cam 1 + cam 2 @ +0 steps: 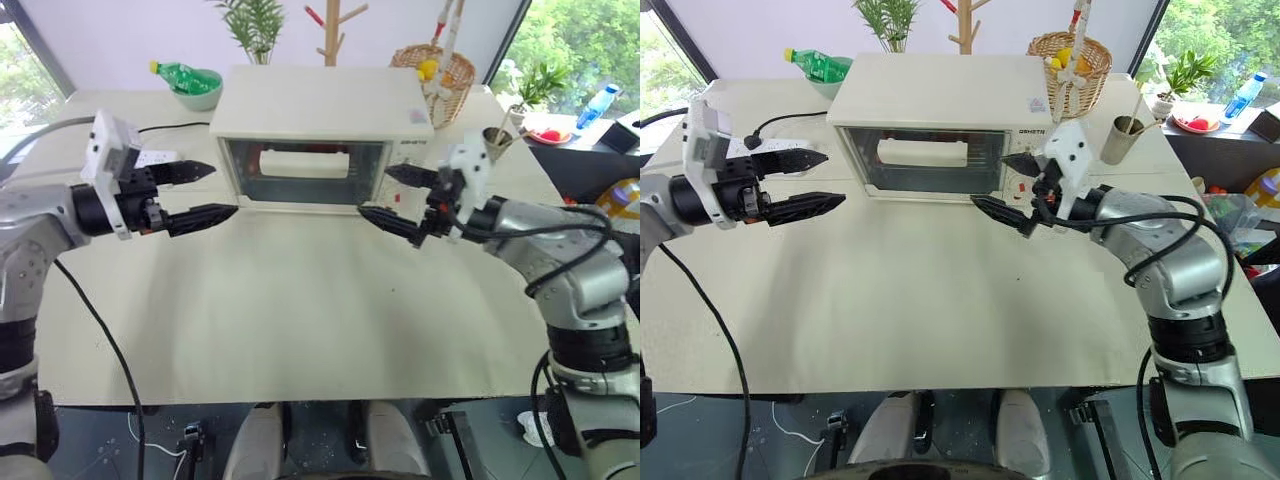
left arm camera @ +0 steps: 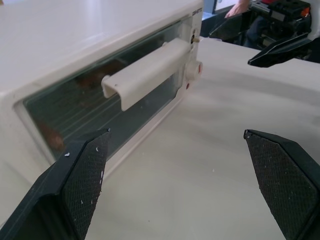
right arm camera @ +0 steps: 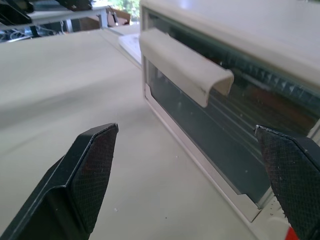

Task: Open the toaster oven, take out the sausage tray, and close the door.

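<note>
Two things flank the toaster oven point(image 1: 320, 130): bowl point(image 1: 197, 90), basket point(image 1: 437, 70).

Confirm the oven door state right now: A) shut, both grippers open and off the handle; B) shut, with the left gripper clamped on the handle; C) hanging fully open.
A: the door sits flush on the toaster oven, with the left gripper and right gripper open either side, clear of the handle.
</note>
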